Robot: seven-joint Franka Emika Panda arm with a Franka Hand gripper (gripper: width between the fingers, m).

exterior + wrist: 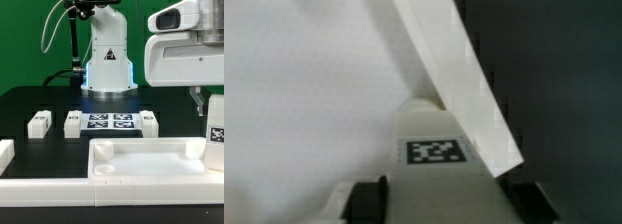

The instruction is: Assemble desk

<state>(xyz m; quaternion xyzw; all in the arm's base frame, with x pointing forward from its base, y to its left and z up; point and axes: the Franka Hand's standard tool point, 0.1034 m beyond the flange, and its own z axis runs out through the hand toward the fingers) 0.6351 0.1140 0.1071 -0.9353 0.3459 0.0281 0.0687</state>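
The white rimmed tabletop (140, 160) lies at the front, hollow side up. My gripper (211, 115) is at the exterior view's right, shut on a white block leg (214, 138) with a black-white tag, held upright over the tabletop's right end. In the wrist view the leg (438, 135) sits between my dark fingers (381, 200), and its far end is close to the tabletop's rim (455, 70); I cannot tell whether they touch. Three more tagged legs lie behind the tabletop, two at the left (38, 123) (72, 123) and one further right (148, 122).
The marker board (110, 122) lies between the loose legs, before the robot base (107, 60). A low white bar (5, 152) sits at the exterior view's left and another (60, 190) runs along the front. The table is black.
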